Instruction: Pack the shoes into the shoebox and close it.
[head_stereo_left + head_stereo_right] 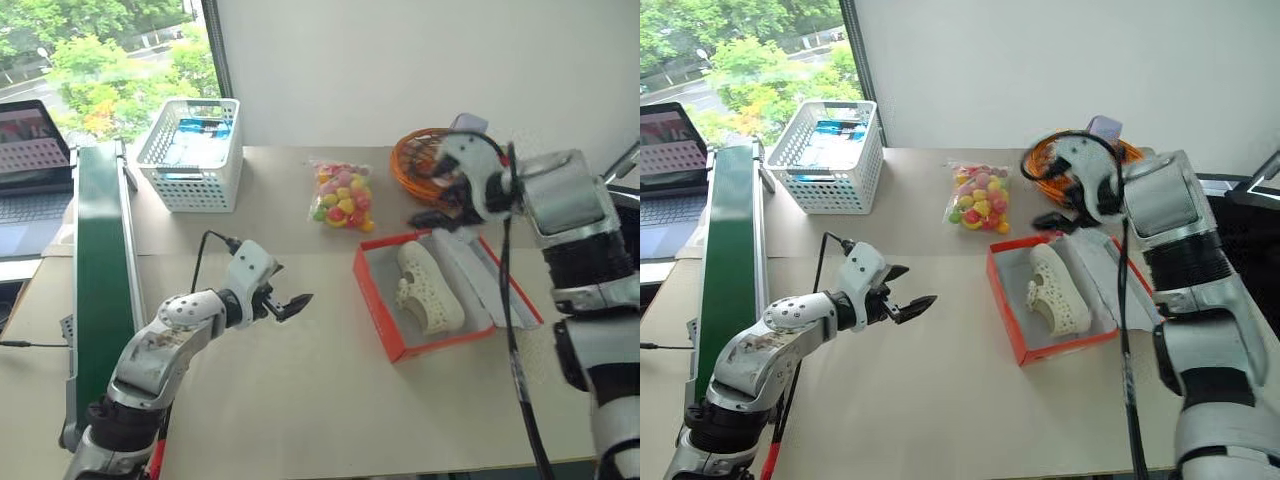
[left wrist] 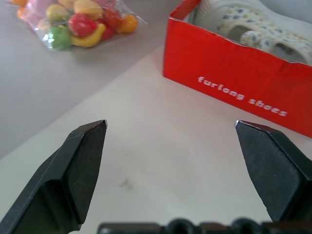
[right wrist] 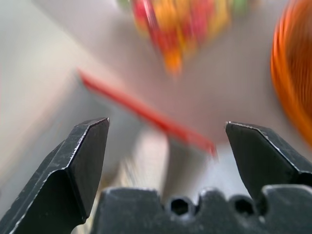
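The red-orange shoebox [image 1: 378, 300] stands open at the right of the table, its lid [image 1: 498, 280] folded back to the right with the pale inside up. A cream-white perforated shoe [image 1: 430, 292] lies inside; I cannot tell whether a second one lies against it. My right gripper [image 1: 432, 212] hangs open and empty above the box's far edge, well clear of the shoe. My left gripper [image 1: 288, 305] is open and empty well above the table, left of the box and pointing at its red wall [image 2: 234, 73], over which the shoe [image 2: 243, 24] shows.
A clear bag of colourful toy fruit [image 1: 342, 195] lies behind the box. A round orange wicker basket [image 1: 420, 160] sits at the back right and a white lattice basket [image 1: 192, 150] at the back left. A green board [image 1: 100, 290] runs along the table's left edge, beside a laptop [image 1: 30, 170].
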You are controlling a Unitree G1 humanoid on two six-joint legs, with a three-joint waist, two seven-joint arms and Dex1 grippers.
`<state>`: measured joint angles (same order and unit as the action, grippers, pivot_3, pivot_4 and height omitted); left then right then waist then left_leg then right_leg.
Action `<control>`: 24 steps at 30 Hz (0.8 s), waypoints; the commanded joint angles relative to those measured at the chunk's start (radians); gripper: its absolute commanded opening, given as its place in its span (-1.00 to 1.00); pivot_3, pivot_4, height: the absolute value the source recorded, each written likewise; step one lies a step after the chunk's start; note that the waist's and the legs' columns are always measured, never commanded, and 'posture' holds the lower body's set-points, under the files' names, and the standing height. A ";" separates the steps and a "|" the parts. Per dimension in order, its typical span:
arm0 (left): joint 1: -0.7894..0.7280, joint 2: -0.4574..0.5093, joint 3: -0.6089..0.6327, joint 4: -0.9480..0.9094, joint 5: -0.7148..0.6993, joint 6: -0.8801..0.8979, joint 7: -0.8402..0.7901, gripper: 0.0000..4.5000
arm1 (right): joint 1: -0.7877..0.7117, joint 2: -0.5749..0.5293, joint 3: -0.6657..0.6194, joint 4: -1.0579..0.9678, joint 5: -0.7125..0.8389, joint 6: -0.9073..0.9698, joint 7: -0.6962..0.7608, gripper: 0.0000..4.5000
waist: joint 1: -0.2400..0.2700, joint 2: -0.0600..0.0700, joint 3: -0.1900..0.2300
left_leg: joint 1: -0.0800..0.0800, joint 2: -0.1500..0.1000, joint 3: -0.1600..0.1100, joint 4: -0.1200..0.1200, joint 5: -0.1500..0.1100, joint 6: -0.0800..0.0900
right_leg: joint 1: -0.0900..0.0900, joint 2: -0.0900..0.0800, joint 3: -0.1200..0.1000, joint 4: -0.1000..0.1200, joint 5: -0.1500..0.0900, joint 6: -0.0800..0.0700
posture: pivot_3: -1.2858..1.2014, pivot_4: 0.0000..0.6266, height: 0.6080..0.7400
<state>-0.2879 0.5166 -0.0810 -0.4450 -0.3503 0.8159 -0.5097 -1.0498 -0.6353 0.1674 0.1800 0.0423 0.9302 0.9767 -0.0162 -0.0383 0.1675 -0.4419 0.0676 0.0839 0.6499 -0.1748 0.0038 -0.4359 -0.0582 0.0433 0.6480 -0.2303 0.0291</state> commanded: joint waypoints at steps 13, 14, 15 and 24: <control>0.079 -0.053 0.406 -0.173 0.027 0.209 0.299 1.00 | 0.158 0.148 0.040 0.050 0.156 -0.375 0.160 0.99 | 0.002 0.000 0.000 | 0.000 0.000 0.000 0.001 0.000 0.000 | 0.001 -0.001 -0.001 0.000 0.000 0.000 | 0.03 -0.52 1.00; 0.085 -0.058 0.433 -0.195 0.030 0.225 0.316 1.00 | 0.159 0.158 0.049 0.070 0.146 -0.413 0.159 0.99 | 0.001 0.000 0.000 | 0.000 0.000 0.000 0.001 0.000 0.000 | 0.001 0.000 -0.001 0.000 0.000 0.000 | 0.03 -0.52 1.00; 0.091 -0.059 0.456 -0.209 0.034 0.236 0.328 1.00 | 0.157 0.170 0.053 0.087 0.143 -0.439 0.158 0.99 | -0.002 0.000 0.000 | 0.000 0.000 0.000 0.001 0.000 0.000 | 0.001 0.000 -0.001 0.000 0.000 0.000 | 0.03 -0.52 1.00; 0.185 -0.096 0.682 -0.277 0.110 0.213 0.465 1.00 | 0.135 0.292 0.050 0.171 0.184 -0.519 0.187 0.99 | -0.006 -0.001 0.000 | 0.001 0.000 0.000 0.000 0.000 -0.001 | 0.001 0.000 -0.001 0.000 0.001 0.000 | 0.03 -0.52 1.00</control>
<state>-0.1016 0.4205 0.5525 -0.6798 -0.2696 1.0507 -0.0763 -0.8856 -0.3501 0.2256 0.3640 0.2112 0.4423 1.1521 -0.0219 -0.0388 0.1672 -0.4414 0.0680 0.0842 0.6503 -0.1746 0.0031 -0.4351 -0.0587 0.0426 0.6481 -0.2294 0.0290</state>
